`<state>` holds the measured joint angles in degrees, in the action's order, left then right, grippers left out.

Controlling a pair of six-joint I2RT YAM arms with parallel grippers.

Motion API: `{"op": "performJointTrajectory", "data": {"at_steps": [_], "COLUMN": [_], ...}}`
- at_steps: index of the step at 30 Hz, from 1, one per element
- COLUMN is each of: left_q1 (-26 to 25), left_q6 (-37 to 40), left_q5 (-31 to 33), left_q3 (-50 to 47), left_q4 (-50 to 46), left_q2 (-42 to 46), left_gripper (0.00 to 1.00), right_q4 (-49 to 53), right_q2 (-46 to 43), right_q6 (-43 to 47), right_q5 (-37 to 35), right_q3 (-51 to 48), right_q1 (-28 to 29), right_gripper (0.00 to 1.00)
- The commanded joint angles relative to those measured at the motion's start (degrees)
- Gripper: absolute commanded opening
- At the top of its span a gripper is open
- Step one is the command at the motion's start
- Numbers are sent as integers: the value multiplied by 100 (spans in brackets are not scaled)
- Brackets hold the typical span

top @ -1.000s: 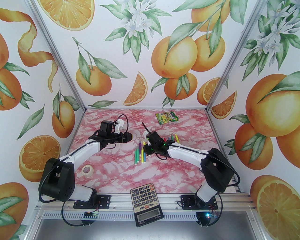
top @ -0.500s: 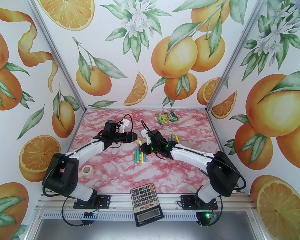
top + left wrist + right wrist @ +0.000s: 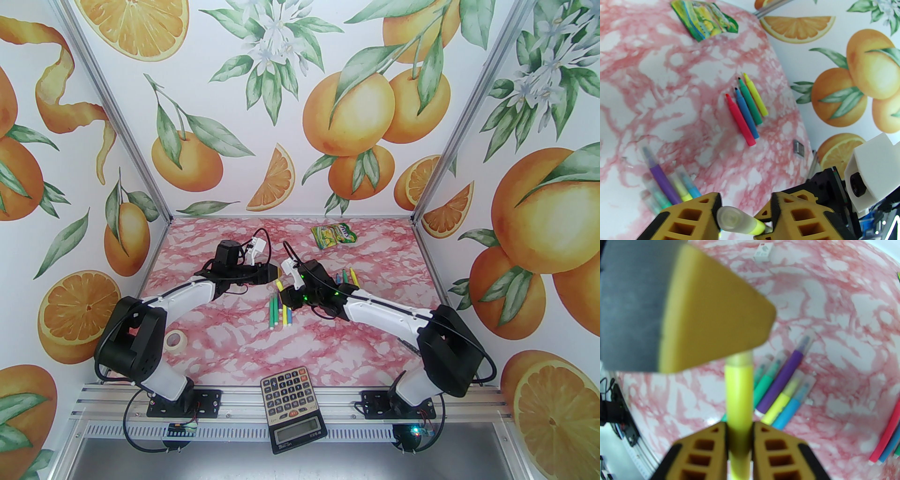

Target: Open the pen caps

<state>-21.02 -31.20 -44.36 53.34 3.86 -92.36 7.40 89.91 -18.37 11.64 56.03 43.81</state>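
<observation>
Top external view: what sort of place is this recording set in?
Probably a purpose-built robot test booth, not a home: orange-printed wall panels on aluminium posts, a pink marble-patterned tabletop, plus a left arm and right arm bolted to a rail at its near edge.

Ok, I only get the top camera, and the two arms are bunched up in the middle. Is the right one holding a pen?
Observer: Yes. The right wrist view shows the right end effector shut on a yellow pen.
Operator: Is its cap on?
Observer: Yes, a clear cap covers the tip and sits between the jaws of the left end effector; I can't tell if they squeeze it yet.
Operator: And the pens behind the right arm?
Observer: The left wrist view shows four pens side by side, red, blue, green, yellow, all with bare tips.
</observation>
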Motion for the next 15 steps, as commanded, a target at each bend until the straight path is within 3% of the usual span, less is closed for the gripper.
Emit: {"op": "performJointTrajectory", "data": {"at_steps": [1,7,11,15], "left_q1": [-45,-43,-47,-43], "left_q6": [-52,-120,-156,-201], "left_q5": [-274,-317,-379,-479], "left_q3": [221,245,281,300], "left_q4": [282,282,298,327], "left_q2": [-71,-90,-90,-80], "left_gripper": [30,12,7,4], "right_q4": [-230,-248,-261,-335], "right_q2": [-174,-171,-153,-94], "right_q6": [51,62,62,62], "right_q5": [0,-99,-109,-101], "right_q3": [-74,-92,-88,-93], "right_q1": [-20,-16,-15,-16], "right_gripper": [20,21,32,37]}}
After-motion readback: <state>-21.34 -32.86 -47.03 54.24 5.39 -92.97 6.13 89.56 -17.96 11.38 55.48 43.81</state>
